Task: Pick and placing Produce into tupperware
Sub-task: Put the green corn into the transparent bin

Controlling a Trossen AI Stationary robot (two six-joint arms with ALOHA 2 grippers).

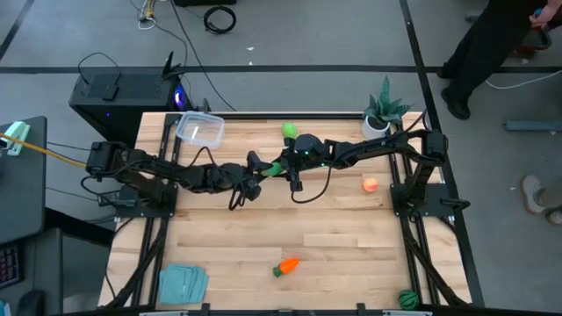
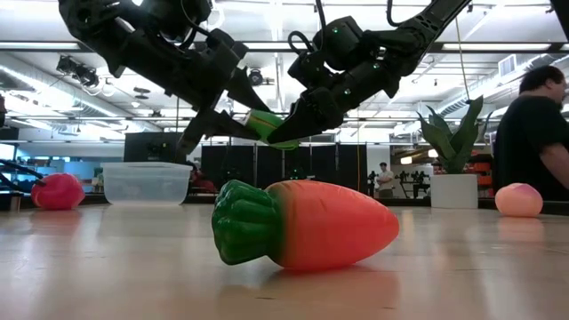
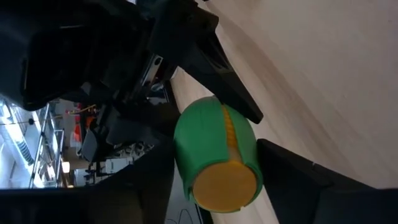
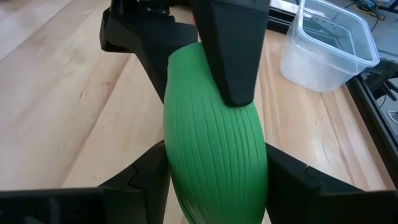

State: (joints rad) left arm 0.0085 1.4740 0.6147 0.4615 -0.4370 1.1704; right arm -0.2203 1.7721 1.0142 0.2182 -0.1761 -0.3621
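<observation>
Two robot arms meet in mid-air above the wooden surface [image 1: 334, 228], sharing a green oblong [image 1: 273, 168] between them. The right gripper [image 4: 214, 155] has its fingers clamped around one end of the toy, while the left gripper [image 3: 214, 158] has its fingers on either side of the yellow-capped end; whether those press on it or merely bracket it cannot be told. The meeting looks like a hand-over, likely because the tupperware [image 1: 200, 130] stands on the left arm's side, at the surface's far edge. Measured from that tub, the oblong hangs just beside and nearer mid-surface. A light green ball [image 1: 289, 130] rests farther along the same edge, the carrot [image 1: 285, 266] well apart across the surface.
</observation>
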